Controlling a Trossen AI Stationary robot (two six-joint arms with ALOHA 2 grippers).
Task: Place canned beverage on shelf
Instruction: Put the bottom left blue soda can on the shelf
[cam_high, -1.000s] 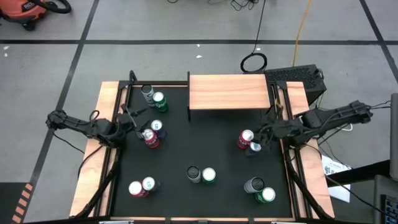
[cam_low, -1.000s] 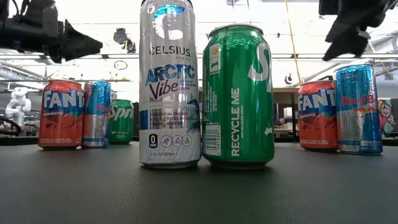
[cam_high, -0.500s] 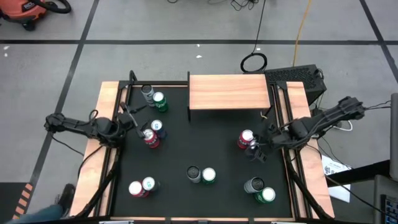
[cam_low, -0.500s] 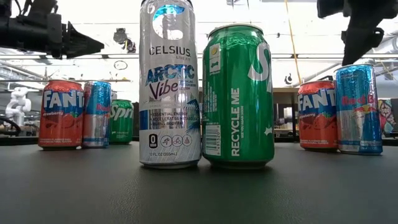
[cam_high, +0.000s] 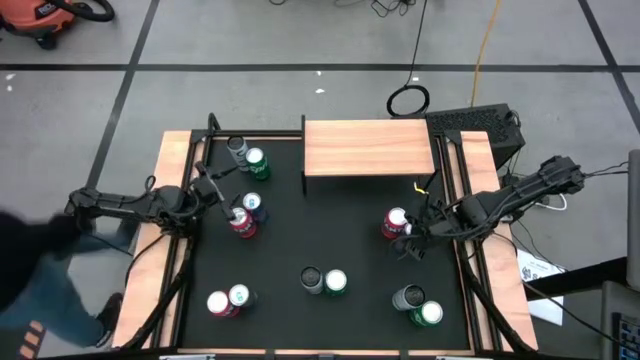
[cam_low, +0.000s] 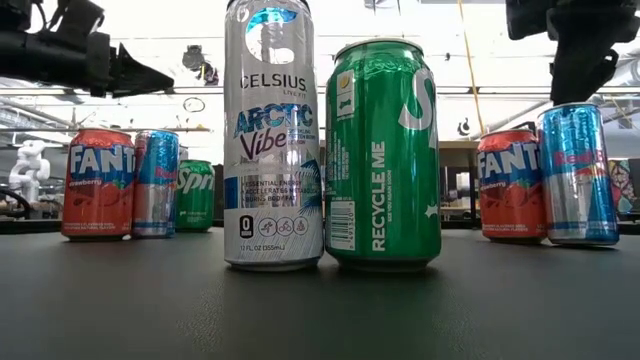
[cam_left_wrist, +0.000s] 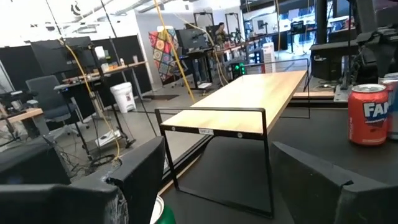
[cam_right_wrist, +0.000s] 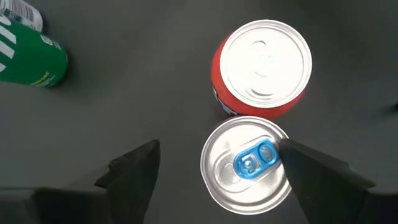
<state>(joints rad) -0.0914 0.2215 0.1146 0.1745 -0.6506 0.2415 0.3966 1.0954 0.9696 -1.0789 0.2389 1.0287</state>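
My right gripper (cam_right_wrist: 217, 171) hangs spread over the blue-tabbed can (cam_right_wrist: 247, 163) — left gripper (cam_left_wrist: 211, 180) likewise apart.

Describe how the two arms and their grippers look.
Both arms are dark, almost black, slim and jointed, with thin cables running along them. The left gripper and right gripper each end in two dark fingers, wedge-shaped and matte in the wrist views. No markings show on them.

The black surface (cam_high: 320, 250) holds twelve cans in pairs, plus the wooden shelf (cam_high: 368, 148) at its far edge, with nothing on top.
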